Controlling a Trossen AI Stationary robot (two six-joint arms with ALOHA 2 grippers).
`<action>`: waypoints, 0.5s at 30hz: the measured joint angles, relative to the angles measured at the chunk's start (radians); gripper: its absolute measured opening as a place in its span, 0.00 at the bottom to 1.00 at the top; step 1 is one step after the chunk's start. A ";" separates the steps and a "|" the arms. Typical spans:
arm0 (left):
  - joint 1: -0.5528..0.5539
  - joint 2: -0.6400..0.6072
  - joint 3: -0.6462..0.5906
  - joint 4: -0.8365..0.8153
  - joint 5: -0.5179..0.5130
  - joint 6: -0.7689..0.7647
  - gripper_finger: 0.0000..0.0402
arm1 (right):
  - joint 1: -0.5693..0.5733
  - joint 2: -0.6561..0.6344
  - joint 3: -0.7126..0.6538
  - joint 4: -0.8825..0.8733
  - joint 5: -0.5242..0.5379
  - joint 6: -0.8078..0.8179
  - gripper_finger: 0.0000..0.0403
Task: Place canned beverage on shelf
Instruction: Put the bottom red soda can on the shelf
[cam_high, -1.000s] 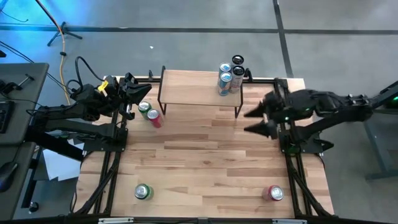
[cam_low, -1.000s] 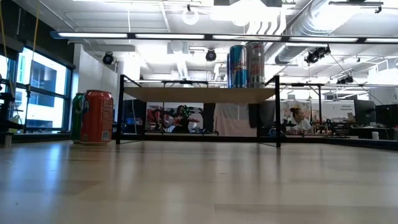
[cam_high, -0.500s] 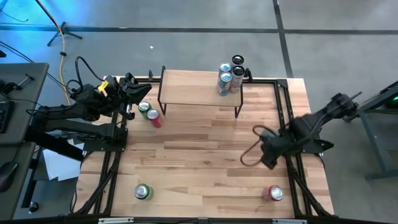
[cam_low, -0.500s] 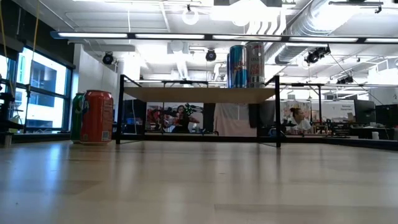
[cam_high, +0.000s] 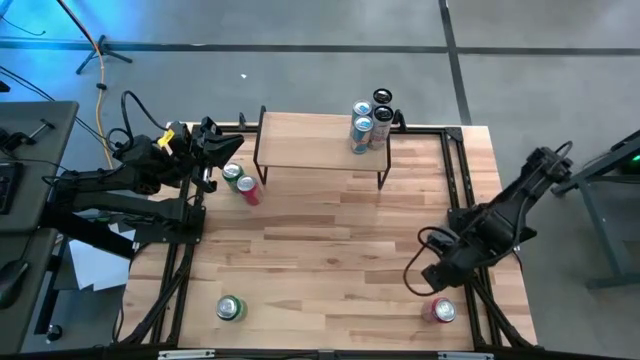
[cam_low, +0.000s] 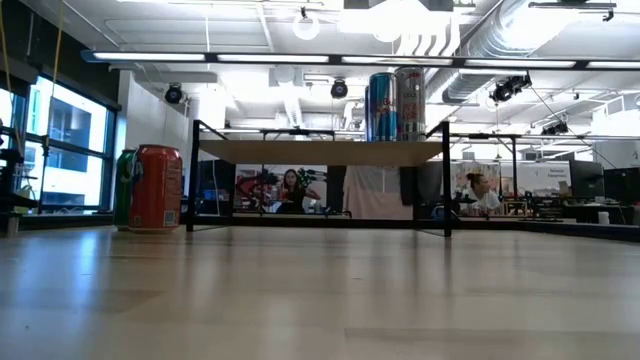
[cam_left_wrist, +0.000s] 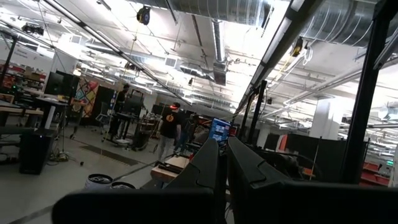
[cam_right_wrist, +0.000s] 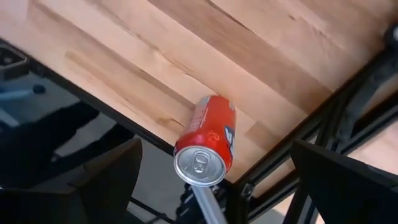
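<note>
Table (cam_high: 330, 240) is seen from above. Left gripper (cam_high: 213, 150) is parked at the far-left edge, fingers pressed together, beside a green can (cam_high: 231, 174) and a red can (cam_high: 247, 189). Shelf (cam_high: 315, 141) carries four upright cans (cam_high: 370, 120) at its right end. Right gripper (cam_high: 428, 278) is spread wide, empty, near the upright red can (cam_high: 441, 310) at the near-right corner, long axis vertical.

— What moved?
— The right arm (cam_high: 500, 215) swung from beside the shelf (cam_high: 320, 140) toward the frame's lower right; its open gripper (cam_high: 428, 277) now hangs just above the red can (cam_high: 441, 311).
</note>
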 joint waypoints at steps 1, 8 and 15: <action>0.000 0.000 0.000 0.000 0.000 0.000 0.00 | 0.015 0.000 0.000 0.004 0.001 0.039 0.99; 0.000 0.000 0.000 0.000 0.000 0.000 0.00 | 0.097 0.000 0.000 0.024 0.037 0.235 0.99; 0.000 -0.012 -0.001 0.000 0.000 -0.007 0.00 | 0.103 0.000 0.000 0.084 0.036 0.318 0.99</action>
